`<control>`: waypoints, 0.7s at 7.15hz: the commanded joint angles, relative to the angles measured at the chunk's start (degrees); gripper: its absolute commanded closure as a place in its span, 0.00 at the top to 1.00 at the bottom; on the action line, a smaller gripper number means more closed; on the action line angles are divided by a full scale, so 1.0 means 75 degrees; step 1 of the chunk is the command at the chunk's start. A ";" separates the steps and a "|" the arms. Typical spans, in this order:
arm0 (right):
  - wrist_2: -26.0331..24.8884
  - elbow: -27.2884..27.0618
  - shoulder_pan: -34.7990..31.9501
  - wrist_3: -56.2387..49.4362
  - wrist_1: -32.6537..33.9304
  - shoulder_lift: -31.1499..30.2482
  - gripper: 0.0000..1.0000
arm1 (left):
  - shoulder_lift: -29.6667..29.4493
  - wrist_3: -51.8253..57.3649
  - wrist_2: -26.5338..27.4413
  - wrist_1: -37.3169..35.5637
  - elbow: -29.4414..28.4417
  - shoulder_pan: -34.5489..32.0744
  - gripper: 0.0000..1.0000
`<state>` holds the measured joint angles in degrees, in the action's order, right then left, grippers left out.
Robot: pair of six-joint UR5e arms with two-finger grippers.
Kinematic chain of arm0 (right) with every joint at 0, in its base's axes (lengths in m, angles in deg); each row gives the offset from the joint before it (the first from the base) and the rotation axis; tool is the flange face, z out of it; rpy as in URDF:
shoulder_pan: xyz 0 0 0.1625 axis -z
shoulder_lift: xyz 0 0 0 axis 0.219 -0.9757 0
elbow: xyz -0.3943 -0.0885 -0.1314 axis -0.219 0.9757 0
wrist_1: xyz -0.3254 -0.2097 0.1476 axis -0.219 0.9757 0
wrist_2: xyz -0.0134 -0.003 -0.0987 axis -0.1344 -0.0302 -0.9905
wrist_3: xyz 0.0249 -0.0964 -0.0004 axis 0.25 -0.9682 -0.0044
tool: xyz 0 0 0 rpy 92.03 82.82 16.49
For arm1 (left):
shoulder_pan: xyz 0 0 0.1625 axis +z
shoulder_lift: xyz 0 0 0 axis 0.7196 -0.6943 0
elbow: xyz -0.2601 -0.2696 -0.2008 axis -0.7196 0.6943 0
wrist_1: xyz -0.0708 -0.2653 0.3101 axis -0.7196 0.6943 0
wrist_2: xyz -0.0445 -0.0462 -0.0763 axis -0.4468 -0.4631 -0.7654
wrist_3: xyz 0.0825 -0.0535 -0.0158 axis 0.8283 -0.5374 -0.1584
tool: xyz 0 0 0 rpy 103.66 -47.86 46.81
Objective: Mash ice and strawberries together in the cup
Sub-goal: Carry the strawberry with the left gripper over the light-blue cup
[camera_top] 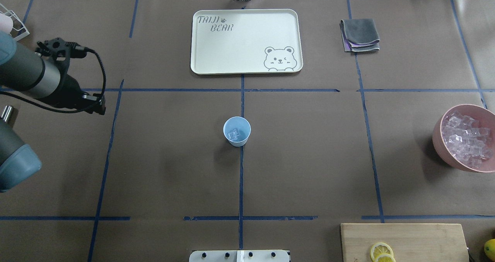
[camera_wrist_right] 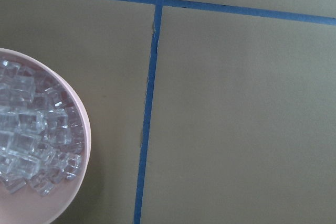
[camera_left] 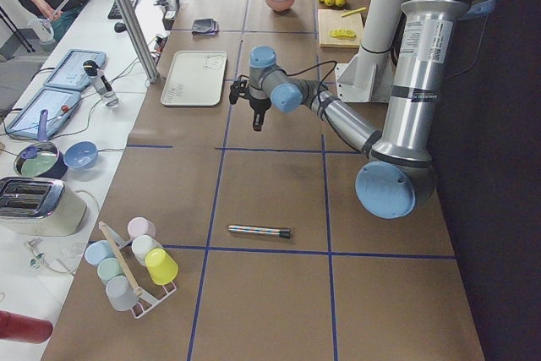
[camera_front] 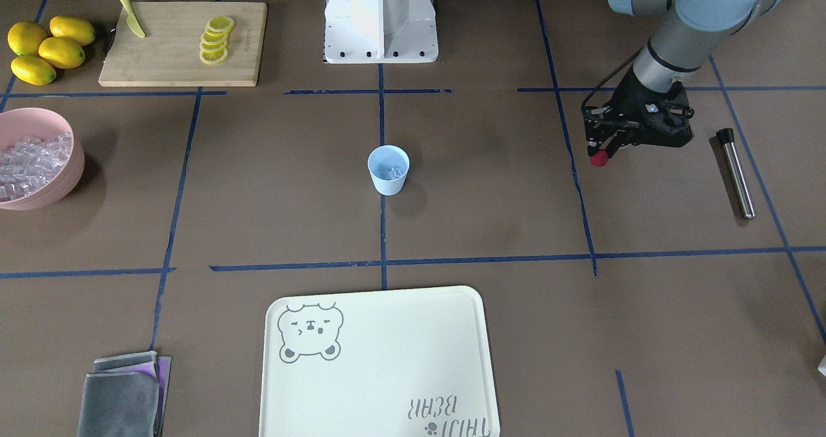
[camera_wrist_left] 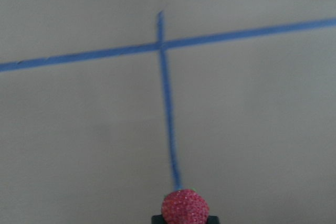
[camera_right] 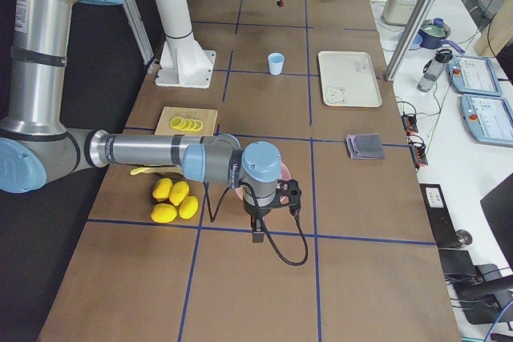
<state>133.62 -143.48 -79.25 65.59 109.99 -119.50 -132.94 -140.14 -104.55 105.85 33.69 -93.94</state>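
The pale-blue cup [camera_top: 236, 132] stands upright on the table's central blue line, with a few clear ice [camera_top: 233, 134] cubes inside; it is also seen as the cup [camera_front: 388, 172] from the front. My left gripper [camera_front: 603, 153] hangs above the table well off to the cup's left side, shut on the small red strawberry [camera_front: 599, 159]. The strawberry [camera_wrist_left: 184, 206] fills the bottom edge of the left wrist view above blue tape lines. My right gripper [camera_right: 257, 235] hovers beside the pink bowl [camera_right: 282, 172]; I cannot tell whether it is open or shut.
The pink bowl [camera_top: 439, 138] of ice cubes sits at the table's right edge. A metal muddler rod [camera_front: 737, 173] lies beyond the left gripper. A cream tray [camera_top: 247, 66], folded cloth [camera_top: 360, 35], cutting board [camera_front: 168, 69] with lemon slices, knife [camera_front: 131, 21] and lemons [camera_front: 48, 48] ring the table.
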 commanded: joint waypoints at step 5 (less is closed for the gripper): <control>0.0019 -0.0047 0.0008 0.0000 -0.0001 -0.0040 1.00 | -0.3724 -0.3527 0.2148 -0.1576 -0.1198 0.2447 0.00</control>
<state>133.74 -143.77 -79.27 65.59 109.98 -119.75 -156.60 -163.34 -91.82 94.13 28.47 -78.48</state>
